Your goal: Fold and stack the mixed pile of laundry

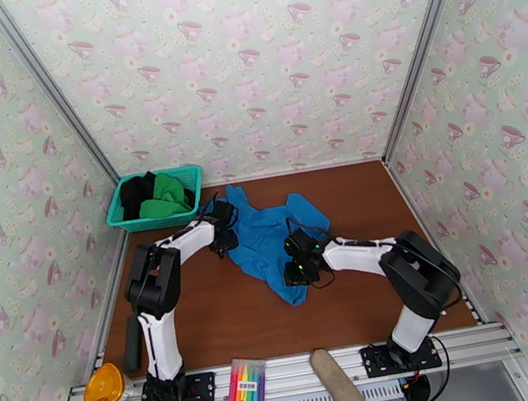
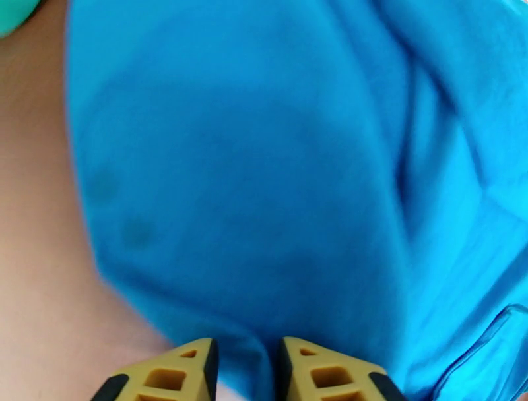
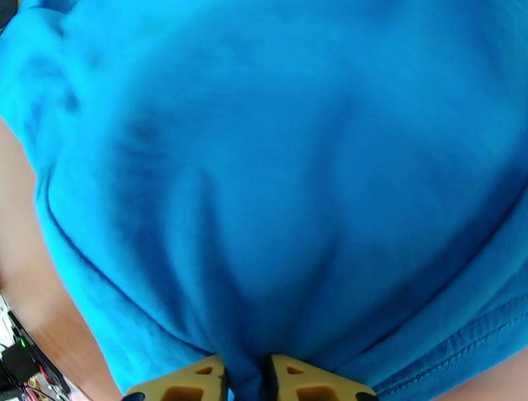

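A bright blue garment [image 1: 265, 233] lies crumpled on the brown table, a little behind its middle. My left gripper [image 1: 226, 239] sits at its left edge, and in the left wrist view its yellow fingertips [image 2: 246, 369] pinch a fold of blue cloth [image 2: 264, 185]. At the garment's near side, my right gripper [image 1: 295, 271] is shut on another fold [image 3: 245, 379] of the blue cloth [image 3: 277, 185], which bunches between the pads. A green garment [image 1: 163, 197] and a black garment [image 1: 135, 194] lie in the teal mesh basket [image 1: 117, 218] at the back left.
Patterned walls close in the table on three sides. On the near rail sit an orange object [image 1: 103, 385], a box of coloured markers [image 1: 246, 391] and a beige oblong object [image 1: 337, 382]. A dark bar [image 1: 132, 342] lies by the left wall.
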Controlling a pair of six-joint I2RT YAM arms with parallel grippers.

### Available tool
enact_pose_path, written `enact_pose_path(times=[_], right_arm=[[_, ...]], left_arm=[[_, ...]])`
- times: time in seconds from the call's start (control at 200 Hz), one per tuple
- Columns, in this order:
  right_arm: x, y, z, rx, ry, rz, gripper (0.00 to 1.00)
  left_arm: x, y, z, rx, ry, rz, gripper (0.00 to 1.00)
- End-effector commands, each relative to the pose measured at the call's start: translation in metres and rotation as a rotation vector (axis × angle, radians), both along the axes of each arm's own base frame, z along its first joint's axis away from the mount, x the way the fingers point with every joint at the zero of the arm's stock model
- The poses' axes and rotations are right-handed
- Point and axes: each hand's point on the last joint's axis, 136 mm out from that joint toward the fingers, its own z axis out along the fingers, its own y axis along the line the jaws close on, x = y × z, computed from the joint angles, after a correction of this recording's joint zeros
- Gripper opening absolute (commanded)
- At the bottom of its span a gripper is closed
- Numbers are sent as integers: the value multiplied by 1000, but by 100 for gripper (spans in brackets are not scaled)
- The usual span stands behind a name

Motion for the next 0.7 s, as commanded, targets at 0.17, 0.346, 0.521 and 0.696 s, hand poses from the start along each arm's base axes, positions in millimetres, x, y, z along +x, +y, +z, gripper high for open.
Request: enact_pose_path(times=[0.17, 0.346, 0.521, 0.696], right_arm=[[-7, -53, -2, -157, -15, -135, 27], [27, -71, 18, -141, -74, -209, 37], [53, -99, 55, -155, -153, -254, 54], [78, -115, 96, -163, -235, -261, 64]], left_arm=[[-93, 21, -17, 1, 136, 91, 21], [-161, 5, -29, -44, 188, 101, 20], [-212, 1, -31, -58, 207, 134, 19], [-206, 4, 29, -74, 74, 126, 33]])
